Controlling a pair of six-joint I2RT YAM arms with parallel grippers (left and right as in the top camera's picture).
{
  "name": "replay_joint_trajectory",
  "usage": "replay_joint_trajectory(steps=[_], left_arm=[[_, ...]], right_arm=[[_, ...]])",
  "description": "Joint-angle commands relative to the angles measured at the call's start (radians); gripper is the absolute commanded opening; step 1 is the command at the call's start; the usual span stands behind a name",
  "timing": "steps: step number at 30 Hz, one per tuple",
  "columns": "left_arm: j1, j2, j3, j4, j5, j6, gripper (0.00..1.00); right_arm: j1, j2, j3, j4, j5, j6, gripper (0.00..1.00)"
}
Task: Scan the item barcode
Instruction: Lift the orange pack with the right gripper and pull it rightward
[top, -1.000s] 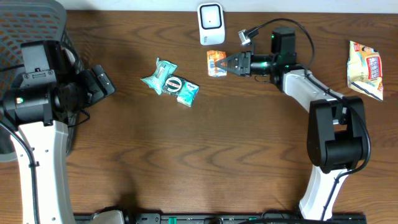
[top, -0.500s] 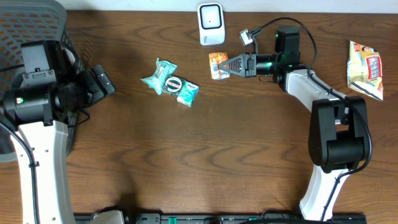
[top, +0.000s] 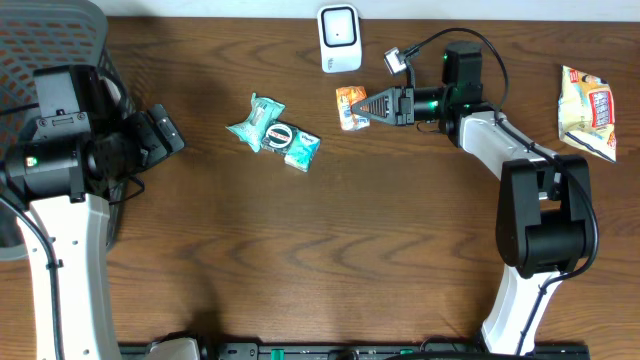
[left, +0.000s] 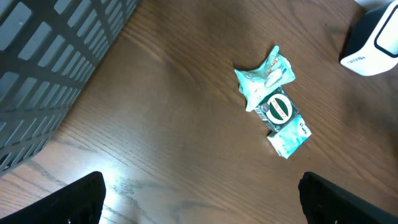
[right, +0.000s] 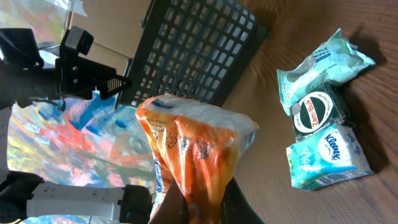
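Observation:
My right gripper (top: 368, 104) is shut on an orange snack packet (top: 349, 106), held just below and right of the white barcode scanner (top: 339, 38) at the table's back edge. In the right wrist view the packet (right: 193, 143) sticks up from between the dark fingers (right: 239, 205) of that gripper (right: 199, 202), crumpled and pinched at its lower end. My left gripper (top: 163, 130) hangs open over bare wood at the far left; its fingers (left: 81, 199) show in the bottom corners of the left wrist view with nothing between them. The scanner (left: 376, 37) also shows there at top right.
A teal wipes pack (top: 257, 122), a square dark pack (top: 283, 133) and a teal tissue pack (top: 303, 148) lie together left of centre. A dark mesh basket (top: 50, 40) stands at the back left. A yellow snack bag (top: 588, 110) lies at the far right.
The right gripper has drawn slightly to the right with the orange packet, which has turned a little. The left arm has not moved.

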Motion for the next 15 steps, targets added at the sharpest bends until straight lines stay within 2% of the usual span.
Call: replay_joint_trajectory(steps=[1, 15], left_arm=[[0.004, 0.002, 0.022, -0.003, 0.005, -0.001, 0.98], [0.004, 0.002, 0.022, -0.003, 0.005, -0.001, 0.98]], right_arm=[[0.011, -0.013, 0.003, 0.005, -0.027, -0.018, 0.01], [0.027, -0.013, 0.003, 0.002, 0.019, -0.014, 0.01]])
